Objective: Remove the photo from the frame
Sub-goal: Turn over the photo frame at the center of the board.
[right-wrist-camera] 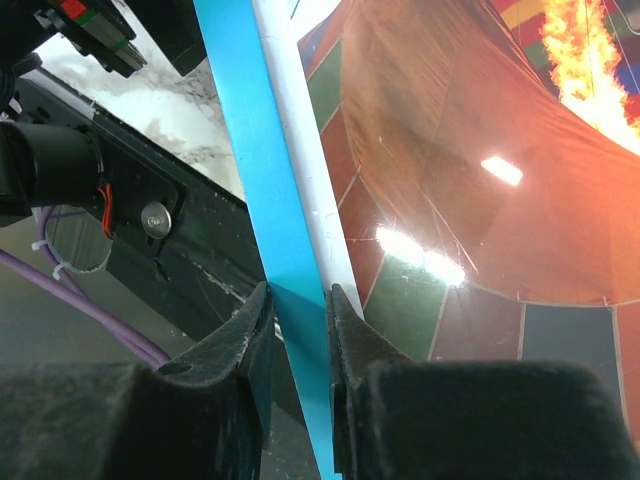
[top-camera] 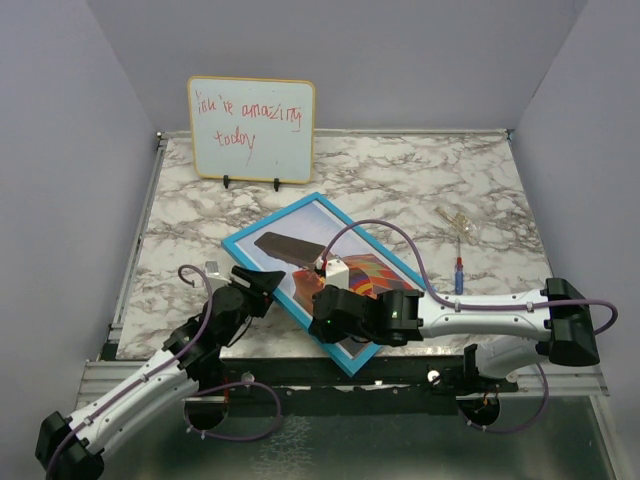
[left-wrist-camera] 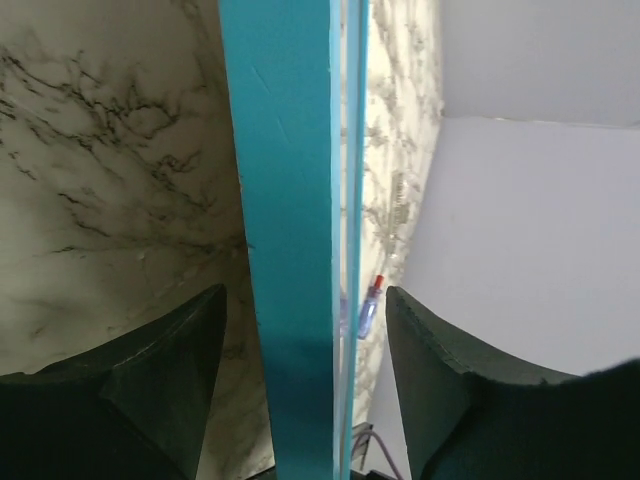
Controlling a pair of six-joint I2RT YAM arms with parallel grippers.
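The frame (top-camera: 385,250) has a bright blue rim and is held slantwise above the marble table, its near corner over the front edge. The photo (top-camera: 300,235) sits inside it, balloon side up, behind reflective glazing. My right gripper (top-camera: 325,320) is shut on the frame's near rim (right-wrist-camera: 245,150). In the right wrist view the right gripper (right-wrist-camera: 298,310) pinches the blue rim, with the photo's orange and green panels (right-wrist-camera: 450,180) right beside it. My left gripper (top-camera: 262,285) is open at the frame's left edge. In the left wrist view the left gripper (left-wrist-camera: 305,330) straddles that edge (left-wrist-camera: 290,200) with gaps on both sides.
A small whiteboard (top-camera: 252,128) with red handwriting stands at the back left. A screwdriver (top-camera: 459,273) with a red and blue handle lies right of the frame, and shows in the left wrist view (left-wrist-camera: 370,305). A small clear piece (top-camera: 456,222) lies behind it. Grey walls enclose the table.
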